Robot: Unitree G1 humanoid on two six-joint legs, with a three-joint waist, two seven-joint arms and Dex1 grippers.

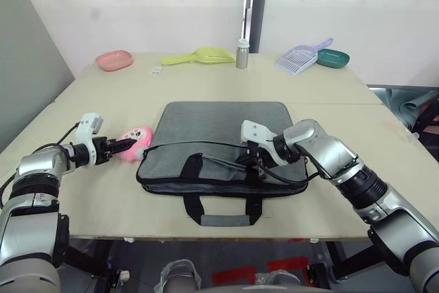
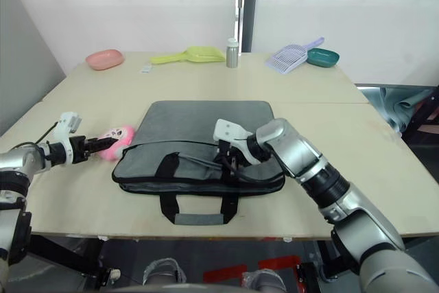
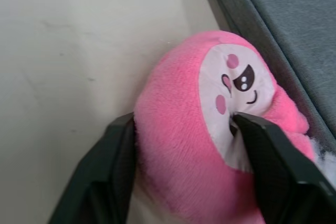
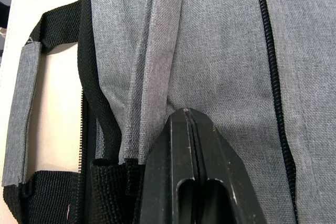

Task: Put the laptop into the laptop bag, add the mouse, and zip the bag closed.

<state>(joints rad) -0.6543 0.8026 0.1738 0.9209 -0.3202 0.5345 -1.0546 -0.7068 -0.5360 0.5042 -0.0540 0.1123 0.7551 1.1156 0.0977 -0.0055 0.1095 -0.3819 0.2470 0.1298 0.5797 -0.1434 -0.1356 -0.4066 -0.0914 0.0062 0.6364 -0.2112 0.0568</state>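
A flat grey fabric laptop bag with black trim and strap handles lies at the middle of the pale wooden table, one handle hanging toward the near edge. The right claw, fingers pressed together, pinches a fold of the bag's fabric by its zipper. Just beside the bag's left end, the left claw grips a round pink plush toy with a face. Farther back stand a pink dish, yellow scoop, metal bottle, lavender scoop and teal bowl.
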